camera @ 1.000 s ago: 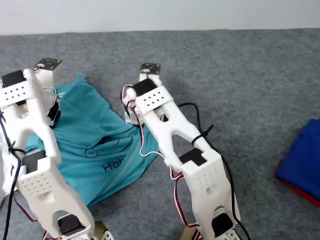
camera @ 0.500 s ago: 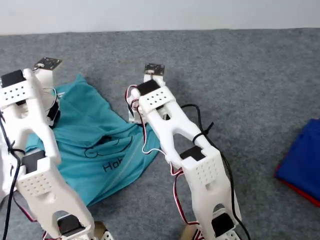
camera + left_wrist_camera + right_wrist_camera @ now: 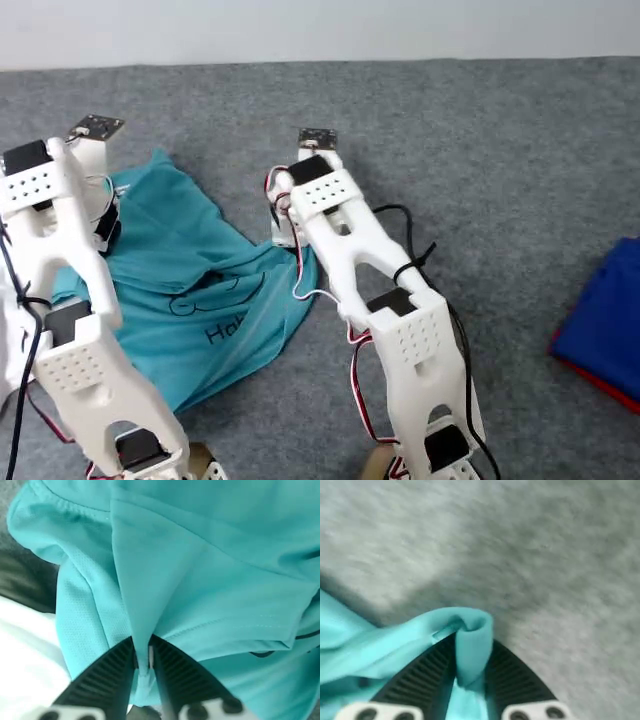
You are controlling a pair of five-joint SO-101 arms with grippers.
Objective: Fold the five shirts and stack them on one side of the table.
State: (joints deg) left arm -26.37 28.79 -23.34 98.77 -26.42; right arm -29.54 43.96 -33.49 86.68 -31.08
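Observation:
A teal shirt (image 3: pixel 190 280) with dark print lies crumpled on the grey carpet at the left of the high view. My left gripper (image 3: pixel 142 667) is shut on a pinched fold of the teal shirt (image 3: pixel 210 580) at its left side, by the arm (image 3: pixel 60 200). My right gripper (image 3: pixel 470 672) is shut on a rolled edge of the teal shirt (image 3: pixel 465 635), down at the carpet; that arm (image 3: pixel 330 210) stands at the shirt's right edge. A blue shirt (image 3: pixel 605 320) lies at the right edge with red cloth under it.
White fabric (image 3: pixel 25 650) lies beside the teal shirt at the far left (image 3: pixel 8 300). Grey carpet (image 3: pixel 480 150) covers the table, open between the right arm and the blue shirt. A pale wall runs along the back.
The right arm has moved to the right and slightly back, and its gripper has closed on the teal shirt's right edge. The left arm has stayed where it was.

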